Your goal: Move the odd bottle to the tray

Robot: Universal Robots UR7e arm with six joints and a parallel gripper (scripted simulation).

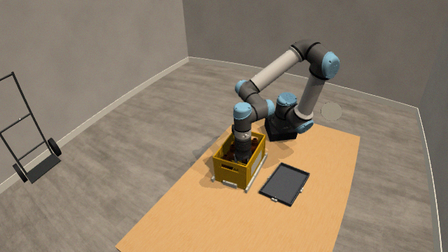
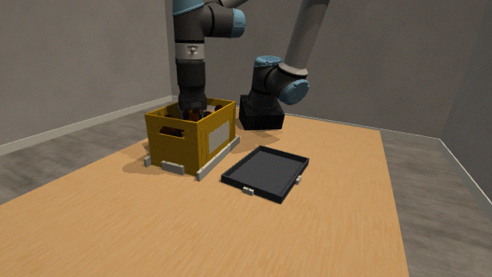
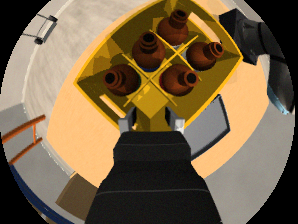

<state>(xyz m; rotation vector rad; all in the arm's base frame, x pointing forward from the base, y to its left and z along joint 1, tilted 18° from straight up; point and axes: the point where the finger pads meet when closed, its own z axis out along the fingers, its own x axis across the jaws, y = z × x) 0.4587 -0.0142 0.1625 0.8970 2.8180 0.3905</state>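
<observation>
Brown bottles crowd yellow crate

Five round-shouldered, ringed-neck bottles [image 3: 179, 79] stand in the yellow crate [image 1: 229, 173] [image 2: 174, 148] [image 3: 160, 102], upper middle of the wrist view. Below them, the gripper [image 1: 241, 160] [image 2: 191, 115] [image 3: 150, 112] is spread wide, grasping nothing. Which neck differs, I cannot tell.

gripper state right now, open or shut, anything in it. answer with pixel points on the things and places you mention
Gripper [image 1: 242, 160] [image 2: 191, 115] [image 3: 150, 112]: open, fingers spread wide, holding nothing.
</observation>
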